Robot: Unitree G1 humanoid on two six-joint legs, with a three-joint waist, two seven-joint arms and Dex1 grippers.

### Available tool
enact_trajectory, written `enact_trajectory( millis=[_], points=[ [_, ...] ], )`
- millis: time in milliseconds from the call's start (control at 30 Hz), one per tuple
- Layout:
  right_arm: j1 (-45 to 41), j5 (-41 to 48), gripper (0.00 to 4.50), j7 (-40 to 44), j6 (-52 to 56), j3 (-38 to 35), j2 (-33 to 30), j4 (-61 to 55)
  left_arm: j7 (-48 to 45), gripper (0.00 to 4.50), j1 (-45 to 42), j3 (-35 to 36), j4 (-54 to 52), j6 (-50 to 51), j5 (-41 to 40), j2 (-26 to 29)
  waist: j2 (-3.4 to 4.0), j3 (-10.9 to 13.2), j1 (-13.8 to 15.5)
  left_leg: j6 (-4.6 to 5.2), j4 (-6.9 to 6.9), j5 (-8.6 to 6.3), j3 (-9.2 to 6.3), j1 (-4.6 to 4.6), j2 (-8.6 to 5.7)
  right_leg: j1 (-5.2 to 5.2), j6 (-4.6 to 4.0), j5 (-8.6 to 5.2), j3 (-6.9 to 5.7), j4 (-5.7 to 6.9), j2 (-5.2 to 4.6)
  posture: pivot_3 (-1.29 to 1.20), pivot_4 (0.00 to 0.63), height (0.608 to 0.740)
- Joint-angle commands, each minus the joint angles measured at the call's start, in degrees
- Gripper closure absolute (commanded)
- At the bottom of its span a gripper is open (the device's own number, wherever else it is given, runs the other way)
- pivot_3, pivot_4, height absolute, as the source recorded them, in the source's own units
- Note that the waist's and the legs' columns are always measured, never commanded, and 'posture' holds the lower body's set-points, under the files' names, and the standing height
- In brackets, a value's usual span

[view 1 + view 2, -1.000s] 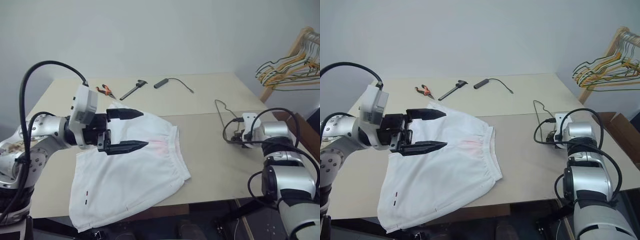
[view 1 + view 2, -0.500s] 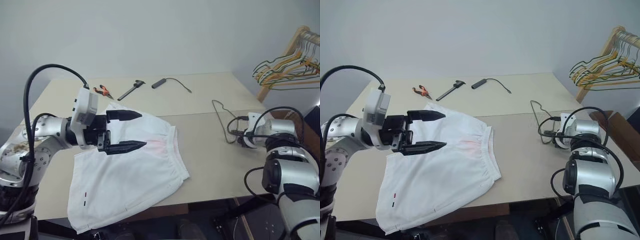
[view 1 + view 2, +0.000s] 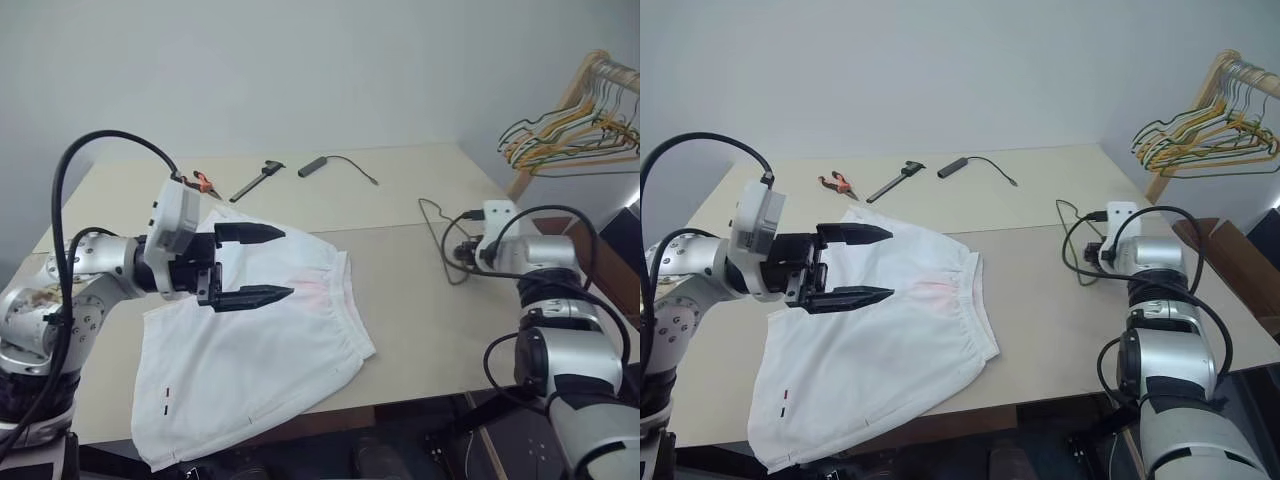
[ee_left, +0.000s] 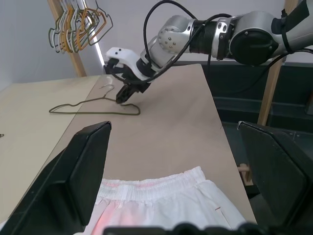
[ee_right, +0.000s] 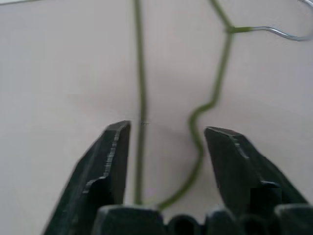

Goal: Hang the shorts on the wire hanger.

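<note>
The step is picking up the wire hanger, lying near the table's right edge. The right gripper hangs spread over its wires, gripping nothing; next it should close on one. The left gripper waits wide above the shorts, mid-table.

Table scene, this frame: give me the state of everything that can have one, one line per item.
White fabric shorts: spread flat on the table, one leg over the near edge, not hung.
Thin dark wire hanger: flat on the table, not gripped.
Left gripper: open, holding nothing, above the shorts.
Right gripper: open, fingers astride the hanger's wire.
Bunched yellow, green and pale hangers: hanging on a wooden rack.
</note>
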Motion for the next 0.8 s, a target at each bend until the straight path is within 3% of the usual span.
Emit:
enact_trajectory(
  millis=[33, 400, 500, 767, 800],
  points=[
    [-1.01, -1.21, 0.76, 2.82, -4.67, 1.77, -0.31, 1.70, 0.95, 0.00, -0.06, 1.86, -1.76, -0.81, -0.24, -0.11, 0.00, 0.00, 0.29, 0.00, 0.00, 0.00, -0.02, -0.02, -0.01, 0.00, 0.01, 0.00, -0.01, -0.01, 0.00, -0.01, 0.000, 0.740],
    [-2.78, -3.87, 0.76, 9.82, -3.67, 6.81, 0.35, 10.08, 1.25, 0.00, 0.30, 1.91, -2.66, -0.56, -0.23, 0.46, 0.00, 0.00, 0.84, 0.00, 0.01, 0.00, -0.01, 0.01, -0.01, 0.02, 0.01, 0.01, -0.01, 0.00, 0.00, 0.00, 0.000, 0.740],
    [-3.55, -3.96, 1.60, 10.06, -3.13, 6.67, 0.65, 12.55, 1.15, 0.00, 0.19, 1.85, -2.75, -0.51, -0.25, 0.53, 0.00, 0.00, 0.85, 0.00, 0.00, 0.00, -0.01, 0.12, 0.00, 0.11, 0.00, 0.01, -0.01, 0.00, 0.01, 0.00, 0.000, 0.740],
    [-4.93, -4.47, 4.40, 10.29, -1.39, 6.67, 0.64, 14.35, 1.45, 0.00, 0.28, 2.19, -3.10, -0.35, -0.38, 0.64, 0.01, 0.00, 0.93, 0.00, -0.01, 0.00, -0.15, 0.55, 0.00, 0.73, 0.01, 0.00, -0.14, -0.15, 0.01, 0.00, 0.000, 0.740],
    [-4.96, -4.59, 4.48, 10.32, -1.10, 6.73, 0.60, 14.15, 1.51, 0.00, 0.29, 2.20, -3.12, -0.38, -0.35, 0.58, 0.01, 0.00, 0.93, 0.00, -0.02, 0.00, -0.17, 0.56, 0.00, 0.73, 0.00, 0.00, -0.14, -0.15, 0.02, 0.00, 0.000, 0.740]
  ],
)
